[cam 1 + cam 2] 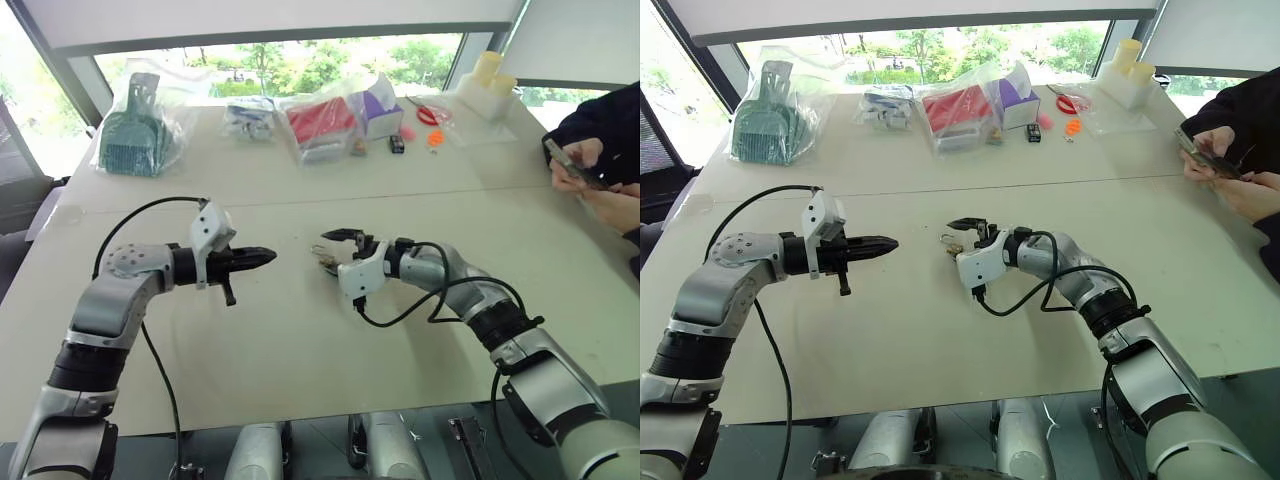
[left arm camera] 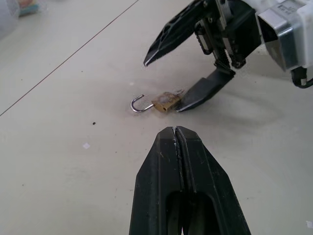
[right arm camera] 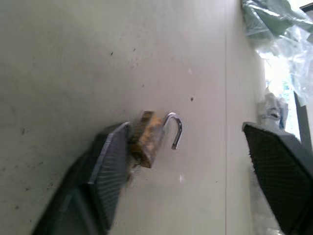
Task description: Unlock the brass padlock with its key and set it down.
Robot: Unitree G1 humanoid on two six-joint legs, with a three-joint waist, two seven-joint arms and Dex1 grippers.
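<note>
Looking down from the left eye view, the small brass padlock [image 1: 325, 262] with its silvery shackle lies on the pale tabletop [image 1: 300, 350] beside the right end effector [image 1: 335, 252], whose black fingers stand released around it. The left end effector [image 1: 262, 259] hangs clenched and empty, apart from it. Along the far edge, clear plastic bags hold a green scoop [image 1: 130, 135] and a red item [image 1: 320, 120].

From the left wrist view, the shackle is swung open, so unlocking looks done; no key is discernible.

From the right wrist view, one finger [image 3: 110, 164] touches the padlock's body, so only withdrawing seems left.
</note>
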